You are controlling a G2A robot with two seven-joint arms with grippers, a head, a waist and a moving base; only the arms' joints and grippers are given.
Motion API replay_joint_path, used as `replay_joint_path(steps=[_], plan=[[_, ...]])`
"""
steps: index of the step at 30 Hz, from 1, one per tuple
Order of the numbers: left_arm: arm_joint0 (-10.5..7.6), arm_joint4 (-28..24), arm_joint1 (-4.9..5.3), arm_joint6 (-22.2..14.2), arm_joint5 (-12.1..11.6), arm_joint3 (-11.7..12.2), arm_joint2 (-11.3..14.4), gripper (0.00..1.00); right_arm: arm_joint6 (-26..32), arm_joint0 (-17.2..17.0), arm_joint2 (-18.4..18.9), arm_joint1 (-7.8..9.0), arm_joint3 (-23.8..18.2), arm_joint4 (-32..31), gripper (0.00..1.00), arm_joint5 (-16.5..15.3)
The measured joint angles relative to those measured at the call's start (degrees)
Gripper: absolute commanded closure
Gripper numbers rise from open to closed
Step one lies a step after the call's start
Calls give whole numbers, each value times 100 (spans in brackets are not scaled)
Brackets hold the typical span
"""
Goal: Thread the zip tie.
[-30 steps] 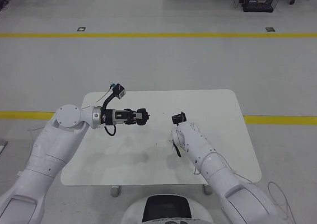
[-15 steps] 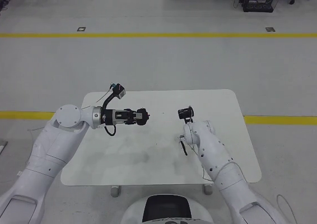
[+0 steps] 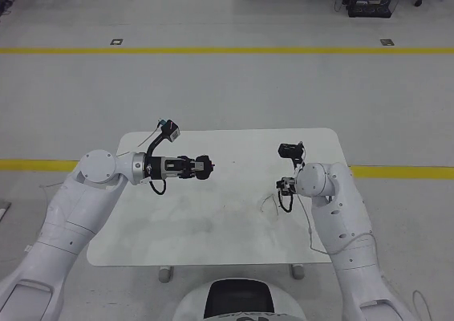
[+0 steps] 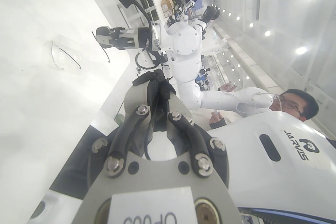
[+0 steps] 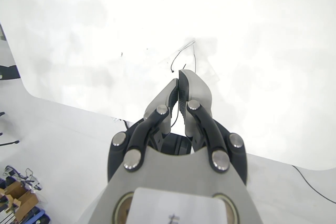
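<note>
Right hand (image 3: pixel 281 191) is hovering over the counter (image 3: pixel 227 237), toward its right edge. Its fingers are pinching together on a black zip tie (image 4: pixel 105 55). From the left wrist view, the tie is sticking out a short way on one side of the fingertips and drooping in a longer curve on the other, its end hanging clear of the counter top.

Directly beneath that hand a clear plastic bag (image 4: pixel 67 47) is lying flat on the counter. A loose black tie (image 4: pixel 70 57) and a paler one (image 4: pixel 53 58) are sitting on or in it; I cannot tell which.

Left hand (image 3: pixel 207 168) is holding level above the counter's left half, pointing across at the right hand and well apart from it. Its fingers (image 4: pixel 151 84) are pressing together, and a thin black strand (image 4: pixel 155 114) is running back between them toward the wrist. Whether that strand is another tie is not clear from where I am standing.
</note>
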Motion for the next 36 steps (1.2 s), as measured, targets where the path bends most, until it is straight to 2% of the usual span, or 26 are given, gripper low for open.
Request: replay_joint_path(steps=[9, 13, 17, 20, 24, 26, 32, 36], plan=[[0, 0, 0, 0, 0, 0, 0, 100, 0, -1, -3, 0, 1, -16, 100, 2], [0, 0, 0, 0, 0, 0, 0, 100, -81, -14, 50, 15, 25, 211, 100, -74], [0, 0, 0, 0, 0, 0, 0, 100, 184, 177, 361, 52, 99, 678, 100, 141], [0, 0, 0, 0, 0, 0, 0, 100, 378, 350, 641, 78, 287, 1171, 100, 426], [0, 0, 0, 0, 0, 0, 0, 100, 382, 632, 892, 121, 908, 2159, 100, 1002], [0, 0, 0, 0, 0, 0, 0, 100, 381, 773, 922, 164, 1231, 2617, 100, 1149], [0, 0, 0, 0, 0, 0, 0, 100, 381, 1181, 969, 359, 2301, 4173, 100, 1157], [0, 0, 0, 0, 0, 0, 0, 100, 381, 1455, 907, 519, 3224, 5334, 100, 1157]])
